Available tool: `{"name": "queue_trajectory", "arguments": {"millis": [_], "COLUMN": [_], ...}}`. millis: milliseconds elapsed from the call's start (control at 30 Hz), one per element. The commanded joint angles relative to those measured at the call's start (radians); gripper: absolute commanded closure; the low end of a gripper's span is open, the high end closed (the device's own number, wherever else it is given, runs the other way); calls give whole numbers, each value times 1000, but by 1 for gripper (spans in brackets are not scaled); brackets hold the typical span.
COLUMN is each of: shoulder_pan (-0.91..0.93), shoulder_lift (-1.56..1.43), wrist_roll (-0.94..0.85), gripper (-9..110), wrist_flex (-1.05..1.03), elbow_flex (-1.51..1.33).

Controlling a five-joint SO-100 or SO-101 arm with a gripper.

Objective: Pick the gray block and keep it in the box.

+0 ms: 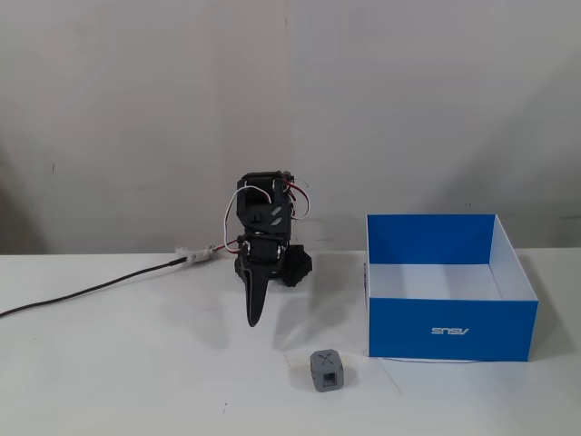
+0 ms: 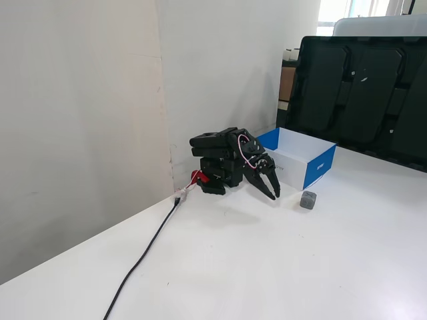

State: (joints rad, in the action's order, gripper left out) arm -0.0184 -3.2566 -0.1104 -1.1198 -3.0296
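The gray block [image 1: 327,371] sits alone on the tabletop [image 1: 136,363], just left of the box [image 1: 451,329] in a fixed view (X face up). The folded arm's fingers [image 2: 272,189] hang slightly parted, empty, near it — nothing grasped yet.

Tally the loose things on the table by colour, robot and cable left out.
Gray: 1, the block, on the table just outside the box.
Blue: 1, the box, open-topped, white inside.
Total: 2
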Motion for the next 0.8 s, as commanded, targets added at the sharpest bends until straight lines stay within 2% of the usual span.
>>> {"name": "queue_trajectory", "arguments": {"millis": [0,767], "shoulder_pan": [-9,-46], "shoulder_lift": [-172,-172], "wrist_roll": [0,-23], "gripper": [101,101], "wrist_flex": [-2,-25], "elbow_flex": [-8,12]}}
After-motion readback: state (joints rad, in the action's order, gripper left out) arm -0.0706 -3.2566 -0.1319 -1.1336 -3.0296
